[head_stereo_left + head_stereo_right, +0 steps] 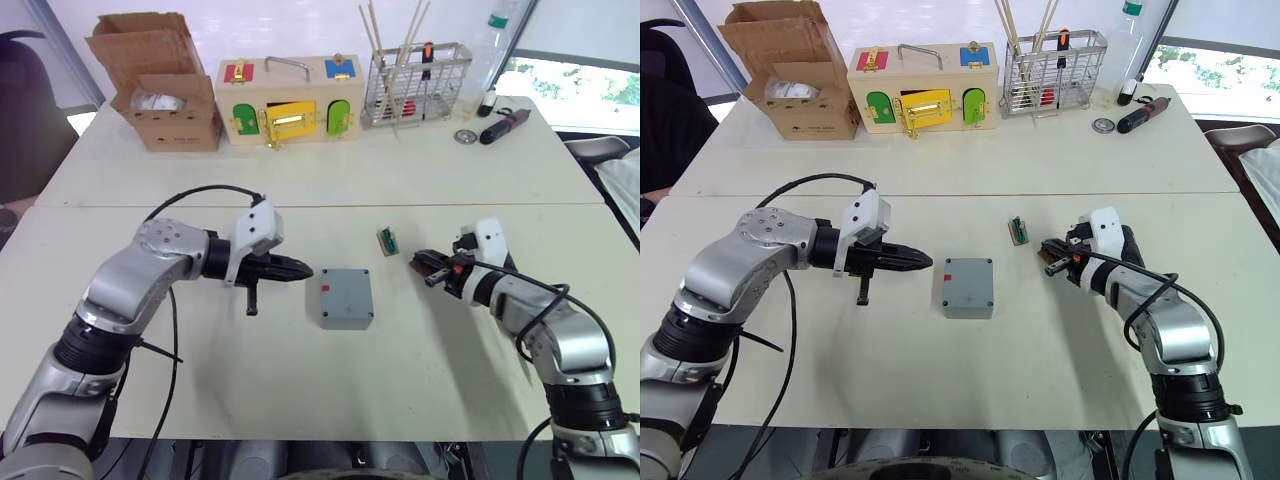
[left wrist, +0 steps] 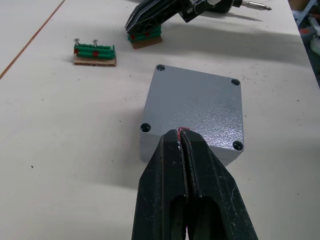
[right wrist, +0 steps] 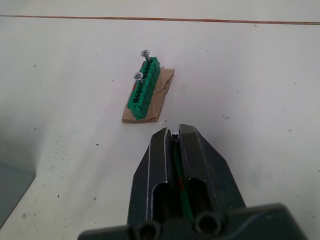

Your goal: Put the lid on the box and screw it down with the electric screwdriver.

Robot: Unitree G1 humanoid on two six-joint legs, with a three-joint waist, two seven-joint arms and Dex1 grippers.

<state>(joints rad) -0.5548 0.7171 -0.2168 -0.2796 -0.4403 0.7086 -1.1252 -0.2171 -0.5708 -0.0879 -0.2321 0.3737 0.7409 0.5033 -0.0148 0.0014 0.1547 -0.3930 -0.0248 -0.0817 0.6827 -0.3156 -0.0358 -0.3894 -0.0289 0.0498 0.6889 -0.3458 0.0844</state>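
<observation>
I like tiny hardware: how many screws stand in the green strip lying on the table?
2. Both stand upright, side by side at one end of the green strip: one screw outermost, the other beside it. Others may be hidden elsewhere.

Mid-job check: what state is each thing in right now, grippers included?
lid: seated on the box.
box: closed, flat on table.
electric screwdriver: lying by the right arm, unheld.
green screw holder: two screws standing in it.
left gripper: shut, tips by the box.
right gripper: shut on screw.
cardboard box: flaps open.
</observation>
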